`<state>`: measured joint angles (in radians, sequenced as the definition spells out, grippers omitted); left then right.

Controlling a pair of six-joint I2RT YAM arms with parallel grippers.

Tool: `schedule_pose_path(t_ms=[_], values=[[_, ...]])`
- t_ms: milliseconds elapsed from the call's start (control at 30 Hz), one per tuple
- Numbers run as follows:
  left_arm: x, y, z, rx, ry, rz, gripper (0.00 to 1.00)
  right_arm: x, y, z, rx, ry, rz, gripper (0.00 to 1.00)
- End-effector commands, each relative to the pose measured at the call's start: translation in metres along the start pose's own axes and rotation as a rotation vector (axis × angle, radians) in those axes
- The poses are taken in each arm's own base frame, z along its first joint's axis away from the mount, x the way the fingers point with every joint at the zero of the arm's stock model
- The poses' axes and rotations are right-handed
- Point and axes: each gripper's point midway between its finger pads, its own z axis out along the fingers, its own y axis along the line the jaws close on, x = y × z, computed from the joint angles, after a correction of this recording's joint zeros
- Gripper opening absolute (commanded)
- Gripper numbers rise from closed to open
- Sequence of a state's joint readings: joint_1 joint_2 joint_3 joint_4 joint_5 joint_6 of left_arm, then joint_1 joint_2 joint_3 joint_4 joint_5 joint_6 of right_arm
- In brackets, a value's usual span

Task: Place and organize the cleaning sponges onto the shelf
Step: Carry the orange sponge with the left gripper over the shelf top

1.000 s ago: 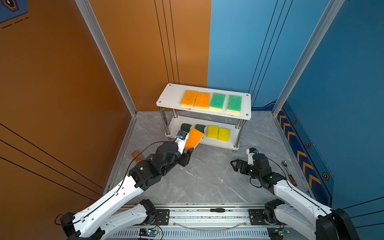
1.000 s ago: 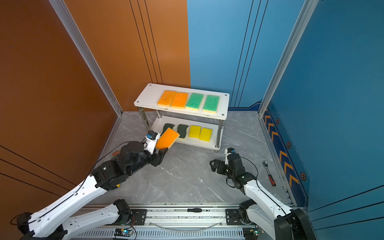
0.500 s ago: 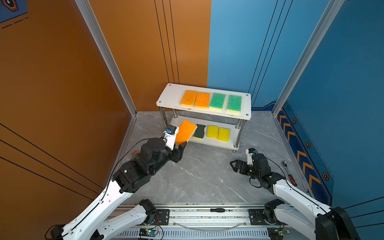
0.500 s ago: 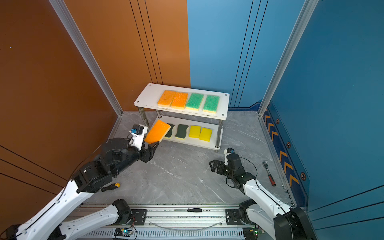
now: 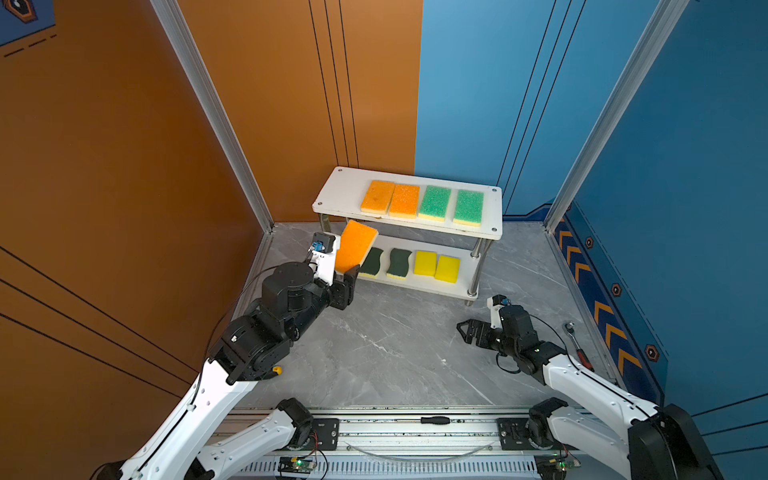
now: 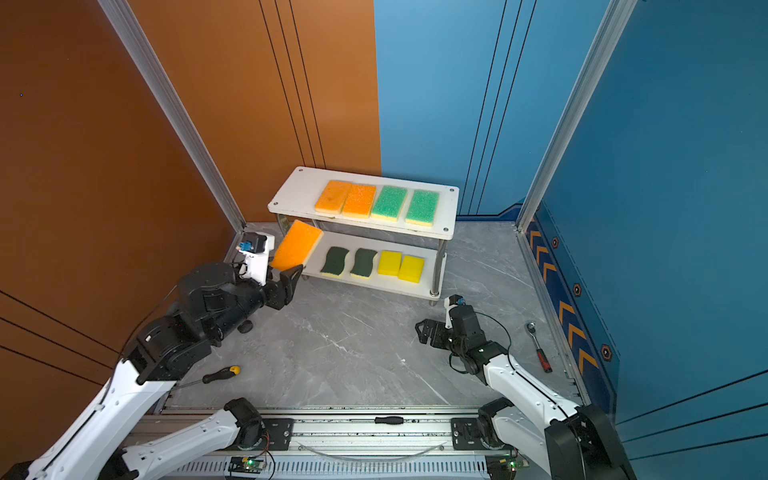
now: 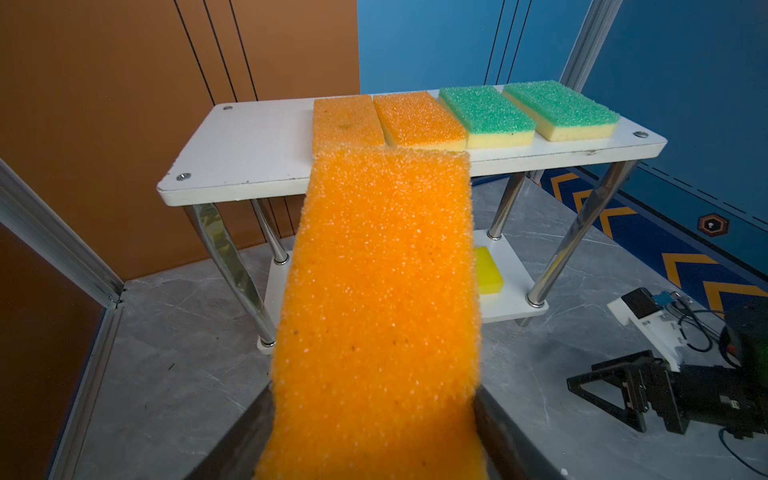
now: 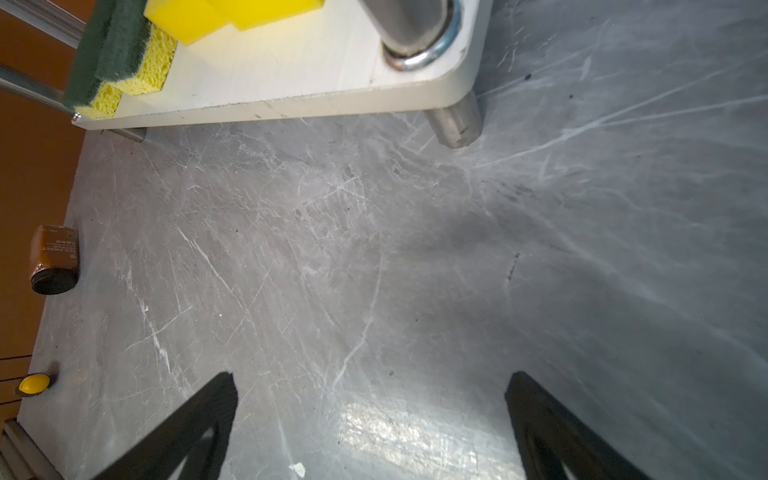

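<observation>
One orange-topped sponge [image 5: 356, 246] is off the shelf [image 5: 340, 191]: we see it held in the air and tilted, its far end raised toward the shelf's front left corner, just under the edge of the top board. We cannot tell whether it touches that edge. The left gripper [image 5: 343, 272] pinches the sponge's near end, a jaw against each long side; in the left wrist view the orange face [image 7: 378, 311] fills the space between the two dark fingers [image 7: 245, 440]. On the top board we count four sponges lying flat side by side, an orange pair [image 5: 377, 196] touching each other and, to their right, a light-green pair [image 5: 468, 207]. On the lower board we see a dark-green wavy pair [image 5: 371, 262] and then a plain yellow pair [image 5: 448, 268], the yellow ones touching. The right gripper [image 5: 465, 330] sits low over the grey floor [image 5: 395, 353] in front of the shelf's right front post, well apart from every sponge, its jaws spread wide around bare floor. Farther out we see a yellow-tipped screwdriver [image 6: 220, 374] by the left arm, a ratchet wrench [image 5: 577, 345] along the right wall, and a small brown bottle [image 8: 54, 257] lying near the orange wall.
</observation>
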<state>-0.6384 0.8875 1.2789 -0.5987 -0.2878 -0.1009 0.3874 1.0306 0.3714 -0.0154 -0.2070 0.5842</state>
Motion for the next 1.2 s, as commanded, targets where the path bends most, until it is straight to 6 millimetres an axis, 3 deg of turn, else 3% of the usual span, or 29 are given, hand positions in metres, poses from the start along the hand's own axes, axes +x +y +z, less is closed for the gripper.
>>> schedule_pose_path(t_ms=[0,267,700,1167], values=[[-0.013,0.008,0.0,-0.023,-0.009,0.011,0.65,-0.013,0.017,-0.001,-0.048,-0.024,-0.007,1.0],[-0.031,0.02,0.021,-0.039,-0.003,-0.011,0.65,-0.015,0.03,-0.003,-0.083,-0.021,-0.021,1.0],[-0.061,0.044,0.058,-0.074,-0.002,-0.054,0.65,-0.012,0.031,-0.006,-0.079,-0.028,-0.031,1.0],[-0.07,0.058,0.096,-0.072,0.019,-0.08,0.65,-0.011,0.029,-0.009,-0.073,-0.037,-0.03,1.0]])
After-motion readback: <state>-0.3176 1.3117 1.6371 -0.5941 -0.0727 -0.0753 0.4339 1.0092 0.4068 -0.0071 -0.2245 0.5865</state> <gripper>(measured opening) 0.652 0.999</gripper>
